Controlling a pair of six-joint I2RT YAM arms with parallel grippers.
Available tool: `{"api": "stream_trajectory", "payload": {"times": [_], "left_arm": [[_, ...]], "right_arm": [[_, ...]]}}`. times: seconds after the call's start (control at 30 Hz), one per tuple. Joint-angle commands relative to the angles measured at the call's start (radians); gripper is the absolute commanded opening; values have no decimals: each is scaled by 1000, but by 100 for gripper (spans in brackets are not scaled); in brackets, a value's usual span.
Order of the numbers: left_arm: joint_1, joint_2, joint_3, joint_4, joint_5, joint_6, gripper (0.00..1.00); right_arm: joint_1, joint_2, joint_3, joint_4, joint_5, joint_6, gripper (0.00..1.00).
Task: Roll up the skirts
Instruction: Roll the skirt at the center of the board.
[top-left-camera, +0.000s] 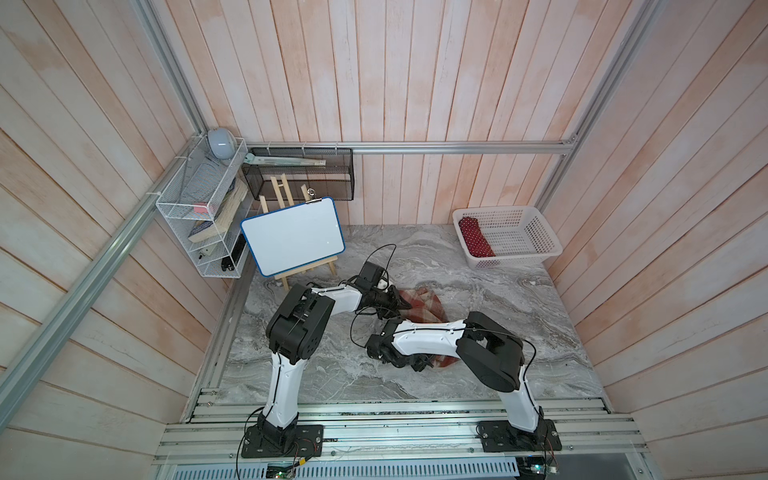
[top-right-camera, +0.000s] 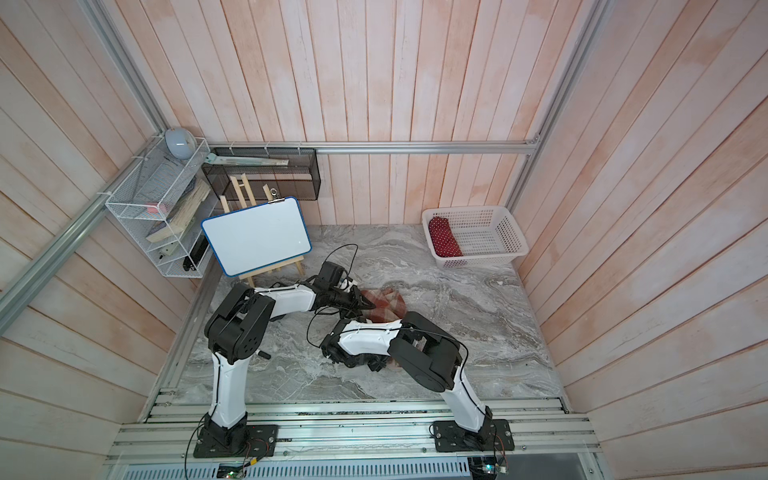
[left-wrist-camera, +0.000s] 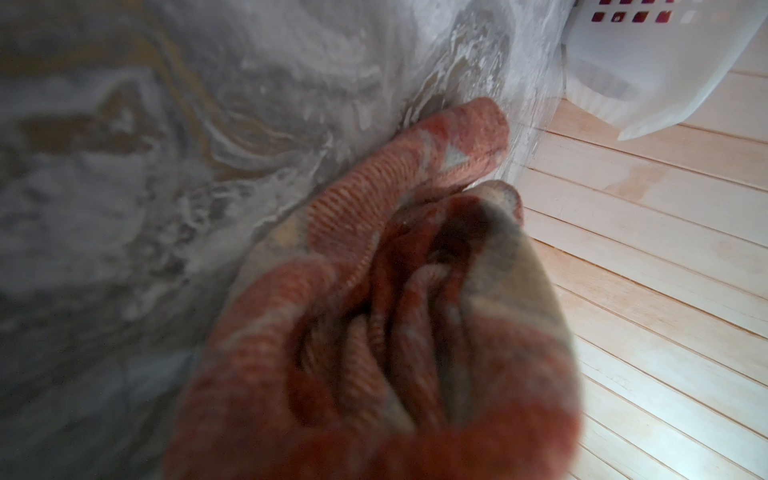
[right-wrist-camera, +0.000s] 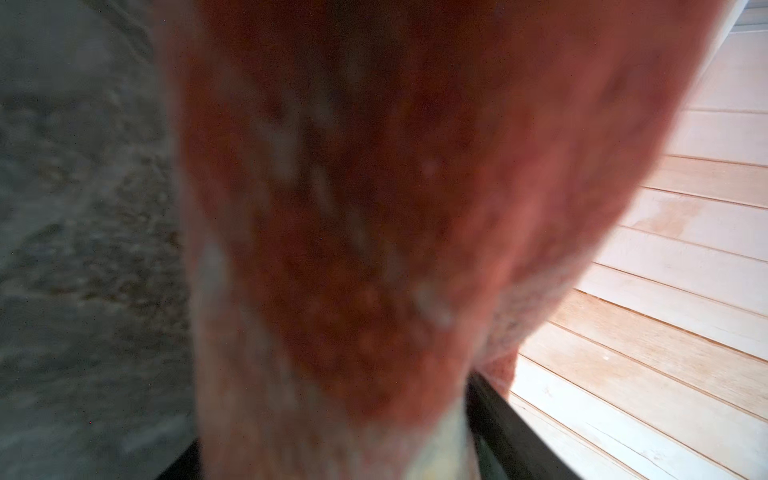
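Shows the plaid skirt (top-left-camera: 424, 306) bunched in a long heap in the middle of the marbled table (top-left-camera: 498, 299), running from far to near. Has the left gripper (top-left-camera: 395, 302) pinched on its far end, folds crowding the left wrist view, and the right gripper (top-left-camera: 417, 365) at its near end, dark fingers (right-wrist-camera: 503, 428) apart with blurred cloth between, grip impossible to tell. Shows the white basket (top-left-camera: 515, 262) holding a red dotted cloth (top-left-camera: 476, 237) well apart, in the far right corner.
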Motion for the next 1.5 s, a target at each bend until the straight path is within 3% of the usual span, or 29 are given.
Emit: {"api": "stream_trajectory", "payload": {"times": [0.0,0.03,0.13,0.27,0.33,0.43,0.7,0.83,0.87,0.93,0.97,1.23,1.47], "left_arm": [[2,17,-18,-8,27,3,10],[2,15,-19,-3,28,3,10],[6,6,-26,14,24,2,10],[16,-22,-57,75,10,-20,17],[20,-31,-61,84,0,-19,19],[24,-36,-54,88,-8,-13,32],[28,-52,-93,168,-25,-48,43],[31,-88,-97,154,-64,-23,46],[33,-109,-100,157,-88,-16,52],[35,-159,-99,149,-142,7,90],[34,-186,-94,145,-169,22,100],[40,-248,-42,150,-203,46,100],[43,-272,-78,128,-157,115,100]], "right_arm": [[-47,15,-33,-7,15,16,72],[-55,14,-40,2,8,10,69],[-87,-5,-59,49,-26,-24,45],[-126,-36,-73,106,-86,-78,9],[-133,-44,-75,123,-111,-101,0],[-135,-64,-64,136,-147,-128,0],[-139,-124,-31,143,-251,-183,0],[-159,-197,-72,212,-396,-210,0],[-164,-216,-82,226,-426,-217,0],[-175,-240,-90,230,-465,-219,0],[-180,-254,-95,236,-486,-223,0],[-286,-372,-158,354,-793,-256,0],[-475,-478,-324,517,-1140,-237,0]]}}
